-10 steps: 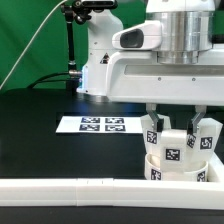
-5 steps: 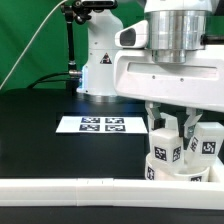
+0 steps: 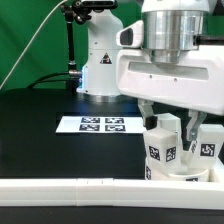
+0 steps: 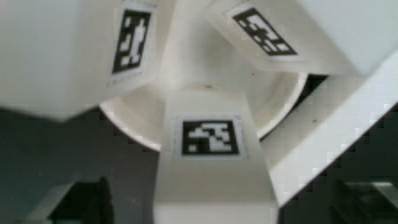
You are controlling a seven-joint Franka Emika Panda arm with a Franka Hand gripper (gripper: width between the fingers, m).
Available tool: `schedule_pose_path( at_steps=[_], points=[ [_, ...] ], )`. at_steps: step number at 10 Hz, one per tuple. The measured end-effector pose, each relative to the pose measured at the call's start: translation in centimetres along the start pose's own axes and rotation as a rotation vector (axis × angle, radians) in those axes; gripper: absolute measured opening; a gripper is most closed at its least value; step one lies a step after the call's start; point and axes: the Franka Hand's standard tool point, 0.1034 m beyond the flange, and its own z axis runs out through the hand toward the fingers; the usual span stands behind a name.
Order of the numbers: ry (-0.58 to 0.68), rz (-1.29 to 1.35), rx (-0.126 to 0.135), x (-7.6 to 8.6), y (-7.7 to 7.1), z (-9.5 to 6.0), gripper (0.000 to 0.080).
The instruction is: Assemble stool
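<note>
The white round seat disc (image 3: 178, 172) lies at the exterior view's right, close to the long white rail. Short blocky tagged legs stand up from it, one on the left (image 3: 160, 150) and one on the right (image 3: 208, 146). My gripper (image 3: 171, 124) reaches down from above and is open around a third leg (image 3: 170, 130) standing between them. In the wrist view this leg (image 4: 210, 150) runs up between my dark fingers (image 4: 80, 203). The seat disc (image 4: 128, 112) lies behind it, and two other legs (image 4: 134, 40) fan out beyond.
The marker board (image 3: 98, 125) lies flat on the black table, to the exterior view's left of the stool. The long white rail (image 3: 70, 185) runs along the front edge. The arm's white base (image 3: 98, 60) stands behind.
My wrist has turned and shifted slightly. The tagged legs on the seat now stand differently.
</note>
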Motion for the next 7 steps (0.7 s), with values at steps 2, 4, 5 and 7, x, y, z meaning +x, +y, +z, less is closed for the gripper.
schedule_pose_path(
  at_steps=[2, 4, 5, 7],
  points=[
    [0.000, -0.007, 0.004, 0.28, 0.10, -0.42, 0.0640],
    [0.000, -0.007, 0.002, 0.24, 0.15, -0.28, 0.0649],
    [0.000, -0.007, 0.002, 0.24, 0.15, -0.27, 0.0649],
    [0.000, -0.007, 0.001, 0.23, 0.17, -0.24, 0.0649]
  ],
)
